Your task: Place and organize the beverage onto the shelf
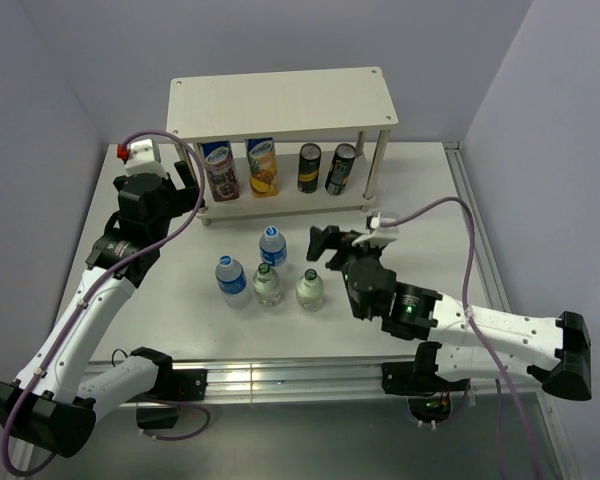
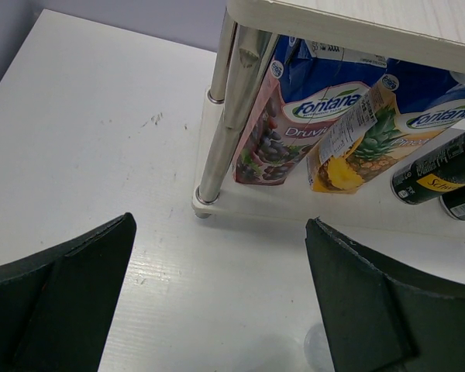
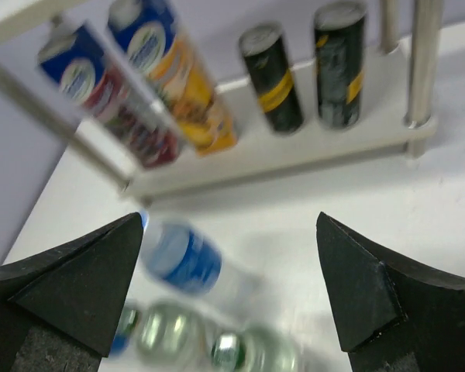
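The shelf [image 1: 280, 100] stands at the back, and two dark cans [image 1: 309, 167] [image 1: 341, 168] stand on its lower board. On the table in front stand two blue-labelled plastic bottles [image 1: 272, 243] [image 1: 230, 277] and two green glass bottles [image 1: 267, 285] [image 1: 311, 289]. My right gripper [image 1: 325, 243] hovers open just right of them. In the right wrist view it [image 3: 231, 221] is empty, with a blue-labelled bottle [image 3: 182, 260] and the green bottles [image 3: 167, 333] blurred below. My left gripper [image 1: 183, 187] [image 2: 221, 225] is open and empty by the shelf's left post [image 2: 221, 116].
Two tall printed juice cartons [image 1: 220, 170] [image 1: 263, 166] stand on the lower board left of the cans. The shelf's top board is bare. Purple cables loop over both arms. A metal rail [image 1: 310, 372] runs along the near table edge.
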You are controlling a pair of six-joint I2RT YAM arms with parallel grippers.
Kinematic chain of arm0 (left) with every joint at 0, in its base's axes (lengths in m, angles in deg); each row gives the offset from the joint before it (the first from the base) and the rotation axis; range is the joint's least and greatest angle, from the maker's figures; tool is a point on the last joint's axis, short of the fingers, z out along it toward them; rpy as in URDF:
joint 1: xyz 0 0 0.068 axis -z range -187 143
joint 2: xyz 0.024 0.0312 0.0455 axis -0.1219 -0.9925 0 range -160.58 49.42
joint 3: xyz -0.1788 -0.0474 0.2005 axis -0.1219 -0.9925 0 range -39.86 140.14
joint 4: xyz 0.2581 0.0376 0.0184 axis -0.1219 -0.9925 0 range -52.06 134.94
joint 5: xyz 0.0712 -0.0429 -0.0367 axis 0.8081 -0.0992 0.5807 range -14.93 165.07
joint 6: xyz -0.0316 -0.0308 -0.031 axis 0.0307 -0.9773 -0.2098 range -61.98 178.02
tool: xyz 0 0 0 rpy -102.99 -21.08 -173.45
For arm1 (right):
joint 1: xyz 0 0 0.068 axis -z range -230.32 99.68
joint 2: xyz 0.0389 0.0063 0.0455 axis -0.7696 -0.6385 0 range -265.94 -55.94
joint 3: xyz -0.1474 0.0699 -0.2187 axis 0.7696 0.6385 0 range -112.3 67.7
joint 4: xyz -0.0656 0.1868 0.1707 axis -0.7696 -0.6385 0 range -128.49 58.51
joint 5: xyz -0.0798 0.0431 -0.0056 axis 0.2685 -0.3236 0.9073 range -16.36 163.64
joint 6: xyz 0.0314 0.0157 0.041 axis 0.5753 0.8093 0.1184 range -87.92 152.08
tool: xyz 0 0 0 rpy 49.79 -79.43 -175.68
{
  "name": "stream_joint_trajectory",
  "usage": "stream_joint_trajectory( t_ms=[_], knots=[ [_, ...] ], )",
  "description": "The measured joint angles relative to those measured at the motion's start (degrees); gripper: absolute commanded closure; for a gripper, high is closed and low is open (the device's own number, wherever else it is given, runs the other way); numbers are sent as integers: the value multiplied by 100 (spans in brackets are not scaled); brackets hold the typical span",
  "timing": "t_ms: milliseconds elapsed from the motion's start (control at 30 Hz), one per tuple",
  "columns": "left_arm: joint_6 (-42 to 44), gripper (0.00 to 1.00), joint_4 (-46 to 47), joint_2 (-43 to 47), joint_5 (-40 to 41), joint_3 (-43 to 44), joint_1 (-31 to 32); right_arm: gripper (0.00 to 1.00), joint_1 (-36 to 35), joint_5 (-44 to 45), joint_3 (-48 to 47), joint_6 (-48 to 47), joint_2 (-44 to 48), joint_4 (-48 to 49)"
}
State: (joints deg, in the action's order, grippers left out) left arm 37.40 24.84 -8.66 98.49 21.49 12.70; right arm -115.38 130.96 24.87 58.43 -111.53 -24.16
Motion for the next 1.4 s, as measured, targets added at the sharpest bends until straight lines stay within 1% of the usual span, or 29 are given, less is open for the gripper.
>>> stream_joint_trajectory(
  t_ms=[133, 267, 333, 433, 600, 733, 1000, 1100, 1133, 1167, 1233, 1267, 1333, 1367, 1400],
  knots=[
    [0, 2, 0, 2, 0, 0, 0, 0, -1084, 431, 11, 796, 249, -1285],
    [0, 2, 2, 2, 0, 0, 0, 0, -1851, 590, 57, 1834, -37, -2404],
    [0, 2, 2, 2, 0, 0, 0, 0, -2098, 640, 57, 2481, -402, -2955],
    [0, 2, 2, 2, 0, 0, 0, 0, -2312, 603, 162, 3241, -925, -3517],
    [0, 2, 2, 2, 0, 0, 0, 0, -2367, 555, 459, 3748, -1451, -3606],
    [0, 2, 2, 2, 0, 0, 0, 0, -2291, 568, 468, 3685, -1862, -3237],
    [0, 2, 2, 2, 2, 0, 0, 1, -1543, 444, 846, 2684, -2367, -1401],
    [0, 2, 0, 2, 2, 0, 0, 5, -1233, 339, 960, 2297, -2577, -682],
    [0, 2, 2, 2, 2, 0, 0, 9, -1156, 317, 975, 2203, -2640, -503],
    [0, 2, 2, 2, 2, 0, 0, 18, -1064, 297, 981, 2096, -2732, -302],
    [0, 2, 2, 2, 2, 0, 0, 28, -942, 256, 970, 1930, -2918, 37],
    [2, 2, 2, 2, 2, 0, 0, 36, -907, 302, 966, 1856, -3005, 133],
    [0, 2, 2, 2, 2, 0, 0, 43, -883, 391, 920, 1773, -3084, 195],
    [2, 2, 2, 2, 2, 0, 0, 49, -874, 409, 907, 1746, -3112, 225],
    [2, 2, 0, 2, 2, 0, 0, 53, -866, 402, 905, 1725, -3126, 254]
  ],
)
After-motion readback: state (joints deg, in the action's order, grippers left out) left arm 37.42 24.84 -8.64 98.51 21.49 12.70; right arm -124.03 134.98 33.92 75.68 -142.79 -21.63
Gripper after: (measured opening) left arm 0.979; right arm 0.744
